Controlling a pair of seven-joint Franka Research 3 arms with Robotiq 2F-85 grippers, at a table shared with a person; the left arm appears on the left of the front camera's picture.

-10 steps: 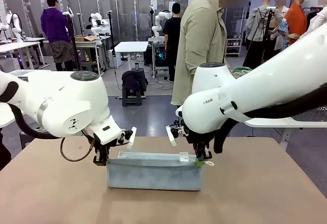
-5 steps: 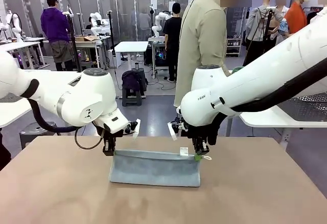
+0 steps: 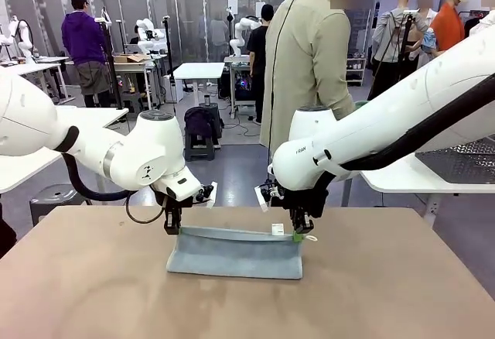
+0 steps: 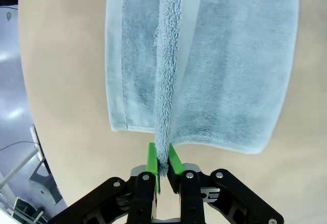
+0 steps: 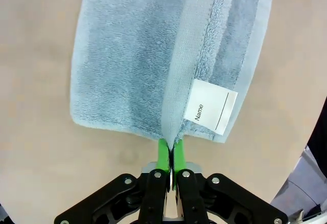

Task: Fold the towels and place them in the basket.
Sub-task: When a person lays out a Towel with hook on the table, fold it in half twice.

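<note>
A light blue-grey towel (image 3: 236, 252) hangs folded over the middle of the brown table, its lower edge resting on the top. My left gripper (image 3: 172, 227) is shut on its upper left corner, and my right gripper (image 3: 298, 235) is shut on the upper right corner beside the small white label (image 3: 278, 230). In the left wrist view the green pads (image 4: 152, 163) pinch the terry edge of the towel (image 4: 225, 70). The right wrist view has the pads (image 5: 162, 151) closed on the towel (image 5: 133, 65) hem next to the "Name" label (image 5: 210, 112). A dark mesh basket (image 3: 464, 162) sits on a white side table at the right.
A person in a beige shirt (image 3: 309, 60) stands just beyond the table's far edge, between the arms. The brown table (image 3: 85, 292) has bare room on both sides of the towel and in front of it. Other people and tables are farther back.
Both grippers have carried the towel's top edge away from the camera toward the far side, staying shut on it. The towel now leans back and lies lower.
</note>
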